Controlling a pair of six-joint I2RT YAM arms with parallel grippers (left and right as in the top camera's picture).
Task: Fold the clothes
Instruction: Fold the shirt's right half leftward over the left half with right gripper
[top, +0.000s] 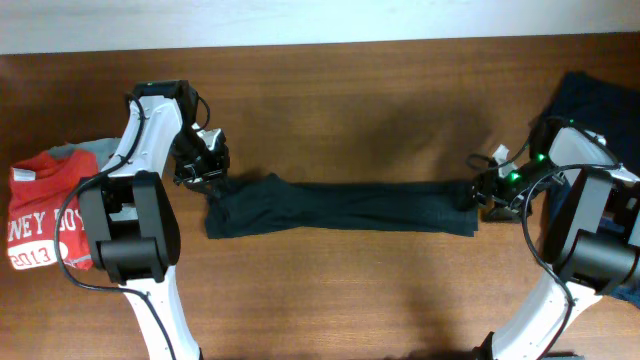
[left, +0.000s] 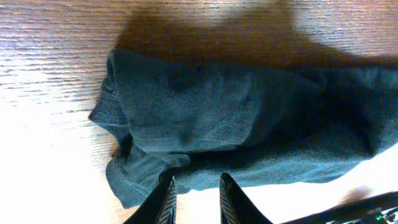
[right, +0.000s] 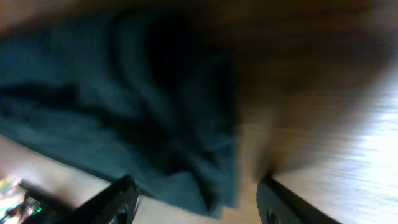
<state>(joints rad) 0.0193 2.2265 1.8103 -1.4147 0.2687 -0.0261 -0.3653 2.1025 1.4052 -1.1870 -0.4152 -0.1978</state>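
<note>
Up close, left gripper (left: 194, 186) stands narrow, its tips parted above the dark garment (top: 340, 205); right gripper (right: 196, 190) is spread wide, the garment's other end lying between its fingers. Garment lies as a long folded band across the wooden table (top: 330, 90), red-lettered shirt (top: 40, 210) far left, navy garment (top: 590, 100) far right

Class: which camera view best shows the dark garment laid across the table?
Overhead: the whole dark garment shows, stretched in a long band. Left wrist shows only one crumpled end, sharply; right wrist the other end, blurred.
</note>
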